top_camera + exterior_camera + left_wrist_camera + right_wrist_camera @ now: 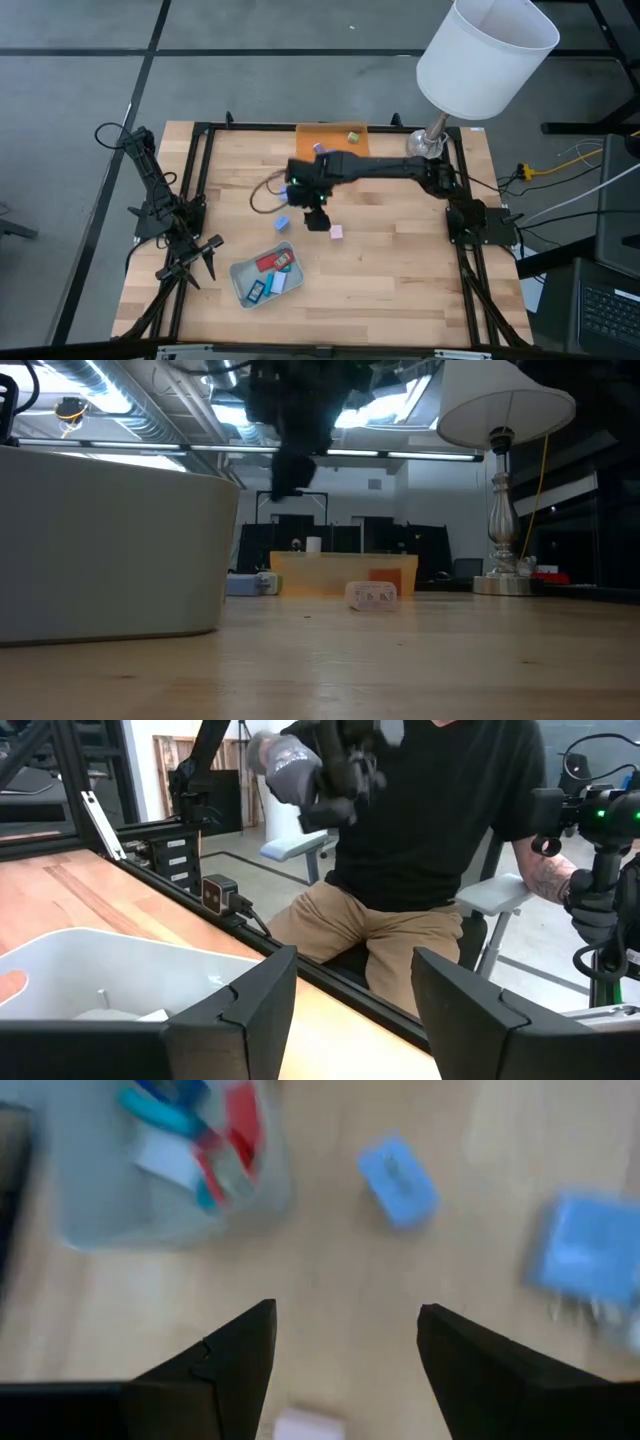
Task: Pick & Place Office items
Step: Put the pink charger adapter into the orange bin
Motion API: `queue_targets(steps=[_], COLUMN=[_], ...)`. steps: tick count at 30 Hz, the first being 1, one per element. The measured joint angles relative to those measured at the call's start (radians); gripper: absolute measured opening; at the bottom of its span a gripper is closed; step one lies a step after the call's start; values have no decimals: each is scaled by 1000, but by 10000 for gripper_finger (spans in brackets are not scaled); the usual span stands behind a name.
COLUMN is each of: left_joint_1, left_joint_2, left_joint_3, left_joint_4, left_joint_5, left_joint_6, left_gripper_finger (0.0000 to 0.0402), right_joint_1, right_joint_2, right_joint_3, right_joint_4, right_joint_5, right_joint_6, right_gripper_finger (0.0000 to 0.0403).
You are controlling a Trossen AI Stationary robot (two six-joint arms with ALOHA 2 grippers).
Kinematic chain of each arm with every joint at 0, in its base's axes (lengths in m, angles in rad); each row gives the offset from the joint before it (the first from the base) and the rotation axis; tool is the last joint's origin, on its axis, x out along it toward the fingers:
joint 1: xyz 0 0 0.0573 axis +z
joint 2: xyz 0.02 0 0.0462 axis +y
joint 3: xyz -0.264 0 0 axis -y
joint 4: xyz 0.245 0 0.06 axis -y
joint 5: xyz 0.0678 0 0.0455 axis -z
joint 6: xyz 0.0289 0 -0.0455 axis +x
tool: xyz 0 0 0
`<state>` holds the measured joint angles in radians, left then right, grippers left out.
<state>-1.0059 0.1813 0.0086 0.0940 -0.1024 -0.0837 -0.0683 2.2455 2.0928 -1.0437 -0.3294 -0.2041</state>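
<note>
The right gripper (345,1370) hung with fingers spread (nothing held) above a pink block (336,232). The left gripper (355,1010), also spread and empty, waited beside the grey-green tray (240,275).

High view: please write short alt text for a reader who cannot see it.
The right gripper hangs open above a small blue block and pink block, near the grey-green tray of office items. The left gripper waits, open, at the table's left edge.

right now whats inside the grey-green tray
The grey-green tray holds a red flat piece, blue pieces and a small greenish one. Anything lying beneath them is covered.
</note>
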Motion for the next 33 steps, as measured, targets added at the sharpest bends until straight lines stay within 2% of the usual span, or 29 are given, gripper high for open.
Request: queue_targets(steps=[3,5,10,15,21,24,28,33], left_joint_1=[0,0,0,0,0,0,0,0], left_joint_2=[0,0,0,0,0,0,0,0], left_joint_3=[0,0,0,0,0,0,0,0], left_joint_4=[0,0,8,9,11,15,10,-23], left_joint_5=[0,0,0,48,78,71,70,62], left_joint_6=[0,6,21,60,87,95,128,200], left_gripper_finger=[195,196,193,193,195,193,192,195], right_joint_1=[35,46,44,50,91,156,213,223], right_joint_2=[-1,-11,-128,-369,-654,-715,-714,-634], right_joint_3=[-83,-149,-352,-609,-923,-1038,-1082,-1045], right_joint_4=[-16,-23,85,250,455,511,512,515], right_joint_5=[175,254,317,417,567,651,750,741], right_joint_6=[53,93,218,376,745,962,1198,1359], right_gripper_finger=[240,240,240,240,240,240,240,240])
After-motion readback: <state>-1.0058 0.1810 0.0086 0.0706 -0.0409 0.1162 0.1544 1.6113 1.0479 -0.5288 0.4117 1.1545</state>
